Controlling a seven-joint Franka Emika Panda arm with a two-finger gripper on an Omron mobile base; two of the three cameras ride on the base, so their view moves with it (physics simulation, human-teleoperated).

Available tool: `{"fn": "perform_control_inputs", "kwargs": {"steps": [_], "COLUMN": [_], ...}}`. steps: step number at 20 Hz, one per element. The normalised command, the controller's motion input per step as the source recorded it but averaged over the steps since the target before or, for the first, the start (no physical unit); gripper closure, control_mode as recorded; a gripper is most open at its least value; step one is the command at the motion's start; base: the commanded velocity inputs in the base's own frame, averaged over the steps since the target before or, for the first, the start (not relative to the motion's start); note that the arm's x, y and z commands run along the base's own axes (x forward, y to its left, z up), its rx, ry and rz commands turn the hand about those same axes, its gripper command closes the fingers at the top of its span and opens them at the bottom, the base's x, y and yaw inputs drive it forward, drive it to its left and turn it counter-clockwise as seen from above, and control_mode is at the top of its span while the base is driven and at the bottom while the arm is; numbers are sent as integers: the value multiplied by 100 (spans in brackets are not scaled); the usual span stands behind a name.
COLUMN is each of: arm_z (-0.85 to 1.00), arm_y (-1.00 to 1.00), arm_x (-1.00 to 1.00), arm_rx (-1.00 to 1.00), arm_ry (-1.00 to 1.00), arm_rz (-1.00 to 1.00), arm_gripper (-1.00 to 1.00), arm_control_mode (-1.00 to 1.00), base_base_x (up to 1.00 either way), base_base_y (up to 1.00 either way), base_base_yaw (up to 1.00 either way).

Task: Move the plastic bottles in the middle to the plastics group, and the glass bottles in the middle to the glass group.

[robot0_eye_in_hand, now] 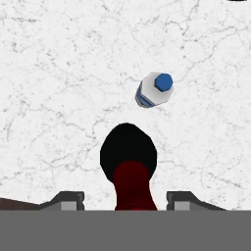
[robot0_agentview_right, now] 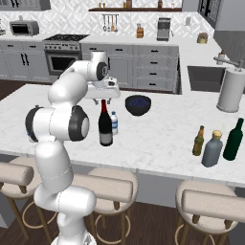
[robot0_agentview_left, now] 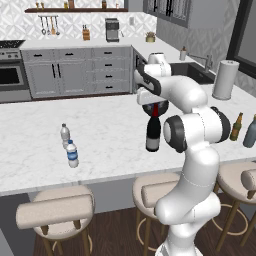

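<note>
Two small clear plastic water bottles (robot0_agentview_left: pixel 69 147) stand far left on the white marble counter (robot0_agentview_left: pixel 105 145). Tall dark wine bottle with red top (robot0_agentview_right: pixel 105 125) stands mid-counter, small blue-labelled water bottle (robot0_agentview_right: pixel 114 123) just beside it. Gripper (robot0_eye_in_hand: pixel 125 198) hovers directly above, fingers spread wide either side of the red neck, gripping nothing; descend straight, close on the neck, avoid the small bottle.

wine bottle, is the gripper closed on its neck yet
No: in the hand view the wine bottle has its red top between the gripper fingertips, which stand wide apart with gaps on both sides.
</note>
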Motion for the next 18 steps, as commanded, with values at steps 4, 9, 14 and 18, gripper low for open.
{"fn": "perform_control_inputs", "kwargs": {"steps": [4, 9, 14, 18], "arm_z": [0, 0, 11, 41], "arm_y": [0, 0, -3, -30], "arm_x": [0, 0, 0, -7], "arm_rx": [0, 0, 0, 0], "arm_ry": [0, 0, 2, 5], "arm_rz": [0, 0, 0, 0], "arm_gripper": [100, 100, 100, 100], "arm_control_mode": [-100, -100, -100, -100], "base_base_x": [0, 0, 0, 0], "base_base_y": [0, 0, 0, 0], "base_base_yaw": [0, 0, 0, 0]}}
